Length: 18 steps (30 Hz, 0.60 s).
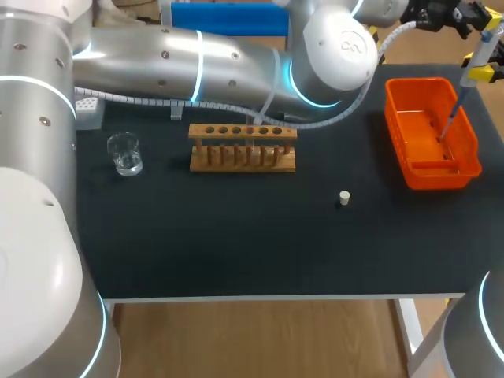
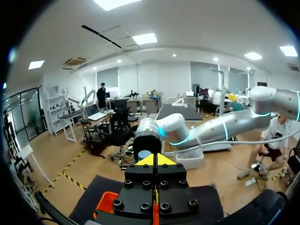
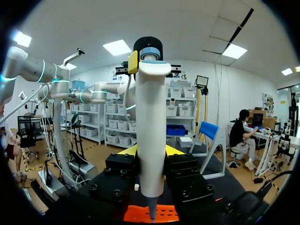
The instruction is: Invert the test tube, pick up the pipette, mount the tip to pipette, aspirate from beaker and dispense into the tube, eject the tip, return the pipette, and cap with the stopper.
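Evidently the right jaws were clamped on the white pipette (image 3: 151, 117), one yellow fingertip (image 3: 131, 150) on each side of its barrel, which stood upright with its thin lower end above the inside of the orange bin (image 1: 443, 176). The left jaws, on the arm that reached across from the far side of the bin, were pressed together with nothing between them. Their yellow tips (image 2: 146, 161) sat right at the pipette's blue and white head, high above the bin. I could not tell whether a tip was on the shaft. This looked like the eject step. To do it well, the right jaws would need to grip firmly enough that the pipette does not slide down when pushed. The left jaws should bear squarely on the ejector, not the plunger, and the shaft should stay over the bin's middle so that the tip drops inside. On the black worktop (image 1: 236, 244), the stopper (image 1: 344, 198) lay near the bin. The wooden rack (image 1: 242, 156) stood farther off, and the beaker (image 1: 124, 153) was well apart beyond it.
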Each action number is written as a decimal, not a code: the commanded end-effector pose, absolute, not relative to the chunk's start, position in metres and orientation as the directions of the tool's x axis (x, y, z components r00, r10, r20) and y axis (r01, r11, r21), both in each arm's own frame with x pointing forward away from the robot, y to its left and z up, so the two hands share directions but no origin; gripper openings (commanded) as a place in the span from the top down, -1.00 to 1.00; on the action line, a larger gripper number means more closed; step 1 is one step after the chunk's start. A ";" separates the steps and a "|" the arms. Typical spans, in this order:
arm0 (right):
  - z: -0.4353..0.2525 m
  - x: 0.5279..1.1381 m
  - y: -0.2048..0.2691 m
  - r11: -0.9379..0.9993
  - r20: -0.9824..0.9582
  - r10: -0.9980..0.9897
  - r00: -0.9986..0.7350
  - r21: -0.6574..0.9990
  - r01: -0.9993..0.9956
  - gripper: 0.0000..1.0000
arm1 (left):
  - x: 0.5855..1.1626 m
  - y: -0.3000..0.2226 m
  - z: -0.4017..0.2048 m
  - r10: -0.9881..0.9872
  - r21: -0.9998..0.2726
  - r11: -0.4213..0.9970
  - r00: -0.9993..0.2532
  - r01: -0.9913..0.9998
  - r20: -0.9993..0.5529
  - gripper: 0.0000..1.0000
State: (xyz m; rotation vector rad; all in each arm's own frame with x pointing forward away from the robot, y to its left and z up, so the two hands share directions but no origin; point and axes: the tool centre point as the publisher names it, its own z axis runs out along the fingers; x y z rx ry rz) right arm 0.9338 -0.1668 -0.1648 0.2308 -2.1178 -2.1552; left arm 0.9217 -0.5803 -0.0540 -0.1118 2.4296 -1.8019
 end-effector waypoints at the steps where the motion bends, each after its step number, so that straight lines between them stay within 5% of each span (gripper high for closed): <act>1: -0.165 0.936 -0.169 -0.020 -0.031 -0.193 -0.981 0.999 -0.028 1.00 | 0.923 -0.578 -0.060 -0.130 -0.960 0.279 -0.990 0.022 -0.061 1.00; 18: -0.165 0.936 -0.169 -0.020 -0.031 -0.193 -0.981 0.999 -0.028 1.00 | 0.940 -0.577 -0.068 -0.138 -0.966 0.259 -0.990 0.004 -0.041 1.00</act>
